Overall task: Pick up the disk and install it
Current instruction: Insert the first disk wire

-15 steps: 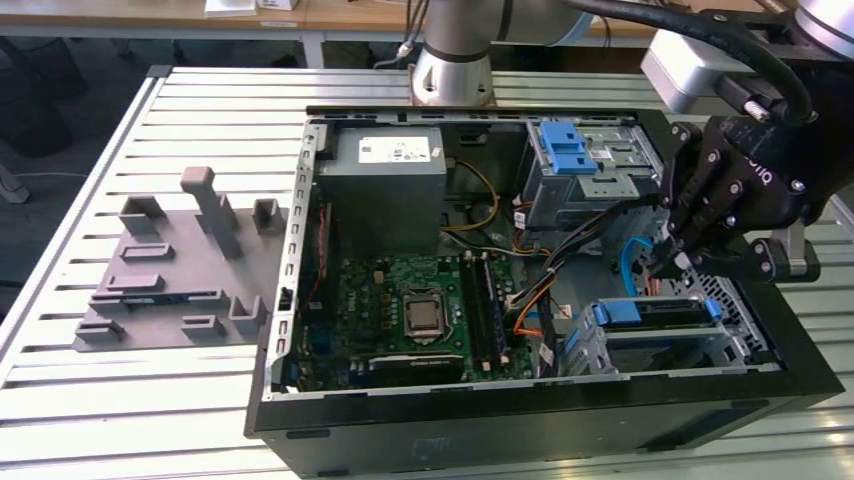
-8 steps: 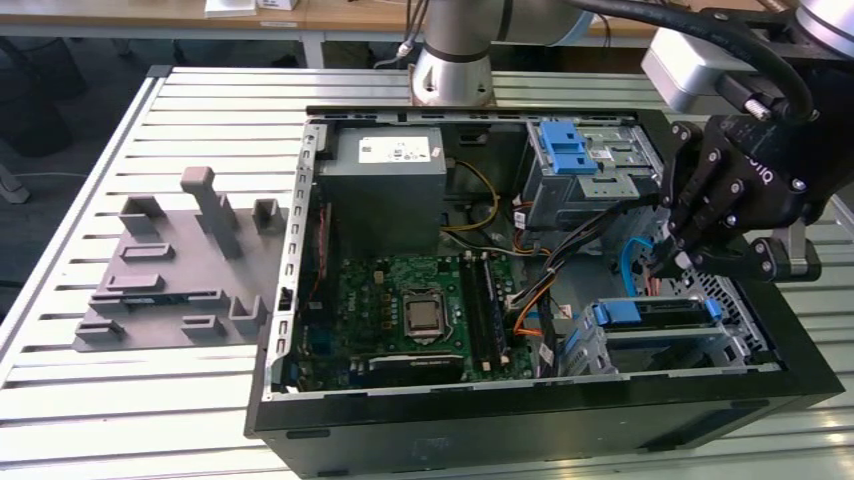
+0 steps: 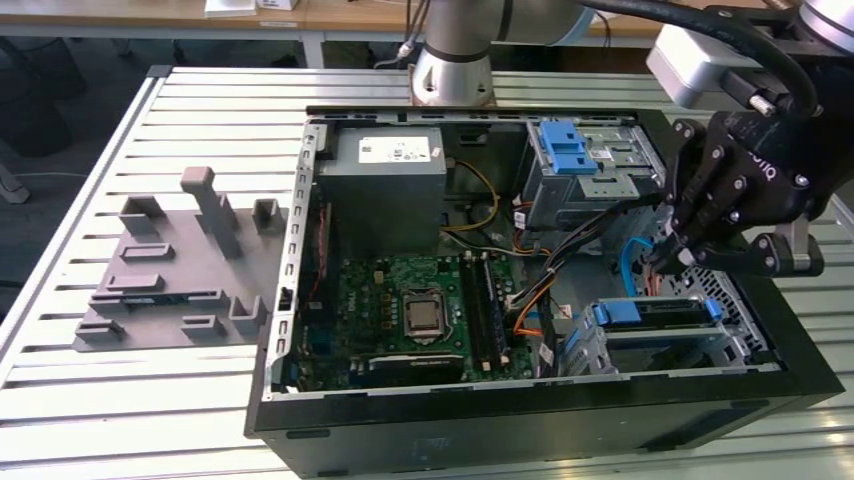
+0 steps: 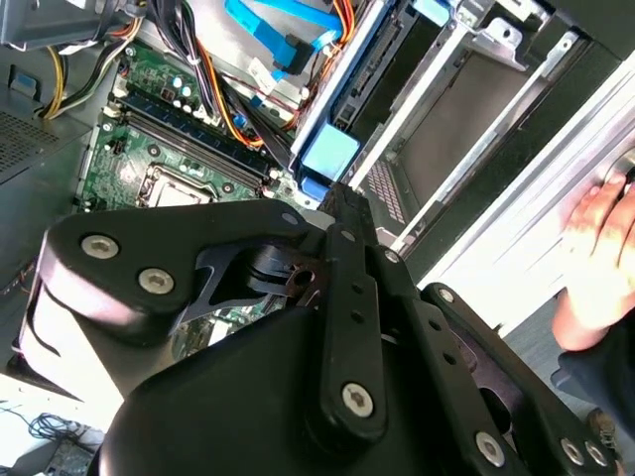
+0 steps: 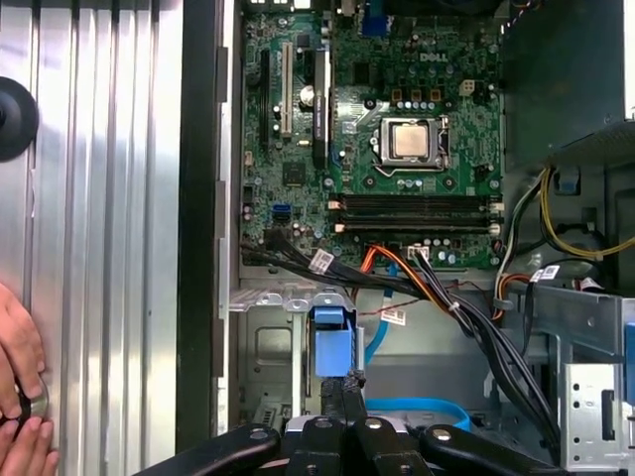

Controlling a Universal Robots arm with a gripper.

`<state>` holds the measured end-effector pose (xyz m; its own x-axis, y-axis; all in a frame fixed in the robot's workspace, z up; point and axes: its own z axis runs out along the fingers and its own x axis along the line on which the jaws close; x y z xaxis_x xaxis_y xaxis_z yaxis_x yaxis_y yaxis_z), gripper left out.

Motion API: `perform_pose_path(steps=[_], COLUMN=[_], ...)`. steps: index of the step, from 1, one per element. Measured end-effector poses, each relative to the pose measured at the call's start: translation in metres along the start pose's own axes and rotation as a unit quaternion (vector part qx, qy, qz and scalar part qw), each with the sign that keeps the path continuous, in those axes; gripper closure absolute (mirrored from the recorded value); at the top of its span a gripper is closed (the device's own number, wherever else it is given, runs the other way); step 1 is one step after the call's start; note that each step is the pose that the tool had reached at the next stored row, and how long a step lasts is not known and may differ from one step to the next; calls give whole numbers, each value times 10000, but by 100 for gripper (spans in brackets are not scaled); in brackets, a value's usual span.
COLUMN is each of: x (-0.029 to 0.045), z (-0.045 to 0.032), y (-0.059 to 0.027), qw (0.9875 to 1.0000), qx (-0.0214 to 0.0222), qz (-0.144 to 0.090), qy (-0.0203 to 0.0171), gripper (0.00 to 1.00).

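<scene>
So the disk (image 3: 651, 313) sits in the lower drive cage (image 3: 747, 345), in the corner of the computer case (image 3: 534, 425) towards the exterior view's right, by the case's near edge. I can see its blue carrier rail with a grey slab under it. The label side is hidden by the cage.

My gripper (image 3: 667, 264) hangs just over the inner end of that cage, fingers pressed flat together with nothing between them. In the first wrist view the tips sit right at a blue tab (image 5: 332, 342) on the disk's end. I honestly can't tell if they touch it.

Rest of the case:
- The motherboard (image 3: 414, 310) lies flat on the floor.
- The grey power-supply box (image 3: 387, 190) is against the far edge.
- A second cage with a blue latch (image 3: 587, 160) is in the far corner.
- A tangle of cables (image 3: 561, 250) covers the gap between the two cages.

Outside the case, a grey moulded fixture (image 3: 174, 270) lies on the slatted table (image 3: 80, 400) towards the exterior view's left. A person's hand (image 5: 20, 367) rests on the slats beside the case wall, cut off at the picture's edge.
</scene>
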<state>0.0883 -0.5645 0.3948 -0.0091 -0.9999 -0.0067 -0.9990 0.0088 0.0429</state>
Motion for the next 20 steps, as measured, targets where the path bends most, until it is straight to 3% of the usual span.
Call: perform_pose_path(steps=[20], x=[-118], z=[23], y=[-133], qw=[10000], qx=[0], qz=[0], qy=[-1], gripper=[89])
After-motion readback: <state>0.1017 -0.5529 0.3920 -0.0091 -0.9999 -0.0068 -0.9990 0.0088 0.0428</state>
